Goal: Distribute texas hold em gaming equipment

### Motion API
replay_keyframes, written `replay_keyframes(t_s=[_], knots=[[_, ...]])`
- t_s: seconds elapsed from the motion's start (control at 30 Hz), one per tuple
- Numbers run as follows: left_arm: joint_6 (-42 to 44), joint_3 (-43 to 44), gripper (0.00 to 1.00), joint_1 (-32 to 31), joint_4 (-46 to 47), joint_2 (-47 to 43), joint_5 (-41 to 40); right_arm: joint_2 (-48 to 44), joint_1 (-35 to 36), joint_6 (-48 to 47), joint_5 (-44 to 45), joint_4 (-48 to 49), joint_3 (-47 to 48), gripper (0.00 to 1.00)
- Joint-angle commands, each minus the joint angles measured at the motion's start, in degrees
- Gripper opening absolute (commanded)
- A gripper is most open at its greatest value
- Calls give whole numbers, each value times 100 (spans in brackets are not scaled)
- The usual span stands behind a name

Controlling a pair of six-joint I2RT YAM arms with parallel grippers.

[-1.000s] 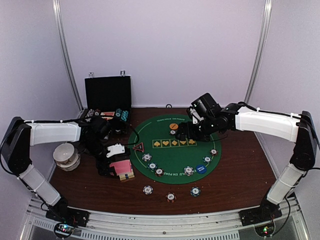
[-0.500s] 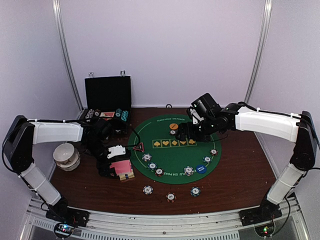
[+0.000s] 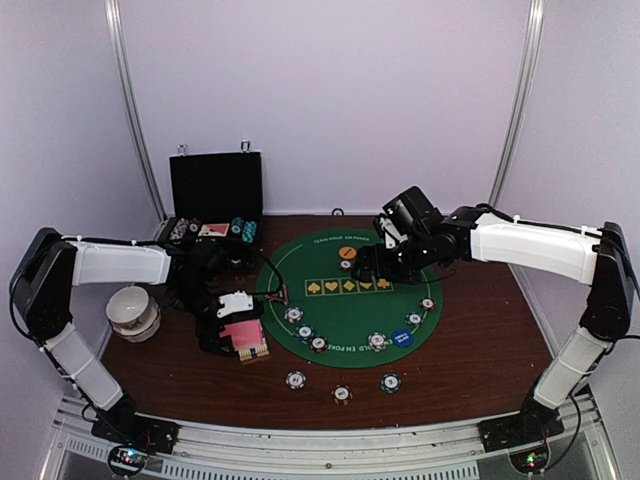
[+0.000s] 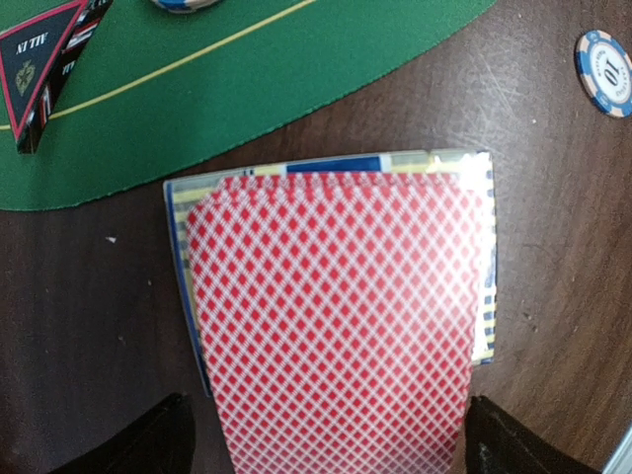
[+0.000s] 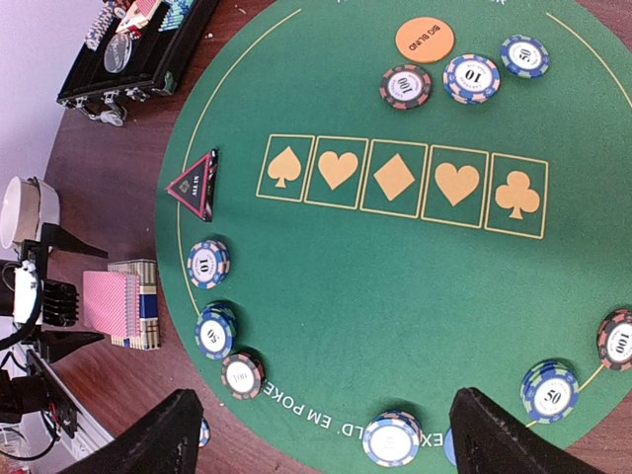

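A stack of pink-backed cards [image 4: 336, 316] lies on a card box [image 4: 481, 296] on the wood, left of the green mat [image 3: 350, 310]. My left gripper [image 3: 222, 335] is open, its jaws on either side of the stack's near end [image 4: 326, 444]. The red-edged triangle marker [image 4: 39, 59] lies at the mat's left edge. My right gripper [image 3: 365, 268] is open and empty above the mat [image 5: 326, 434]. An orange button [image 5: 425, 39] and a blue button [image 3: 402, 338] lie on the mat. Chips [image 5: 208, 263] ring the mat, and three chips [image 3: 342, 394] lie on the wood in front.
The black hinged chip case [image 3: 215, 190] stands open at the back left. A white bowl [image 3: 131, 310] sits at the left, beside my left arm. One loose chip [image 4: 604, 71] lies on the wood near the card box.
My left arm's upper part has shifted slightly to the right. The left gripper and the cards stay in place. The right arm has not moved.
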Motion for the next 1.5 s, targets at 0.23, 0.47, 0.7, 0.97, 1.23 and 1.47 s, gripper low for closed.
replay_keyframes(t_s=[0.23, 0.47, 0.7, 0.97, 1.23, 1.47], knots=[[131, -27, 98, -33, 260, 195, -14, -202, 29, -80, -55, -47, 55, 91], [179, -167, 97, -33, 386, 213, -6, -202, 26, -73, -88, -12, -2, 90], [199, -227, 98, -33, 477, 280, -38, -206, 28, -45, -101, 50, -53, 90], [214, -381, 87, -33, 659, 259, -160, -213, 29, -27, -115, 86, -106, 90], [255, -355, 61, -33, 582, -2, -64, -218, 22, -3, -176, 134, -131, 88], [344, -370, 32, -30, 545, -84, -126, -246, 22, 30, -253, 214, -167, 87]])
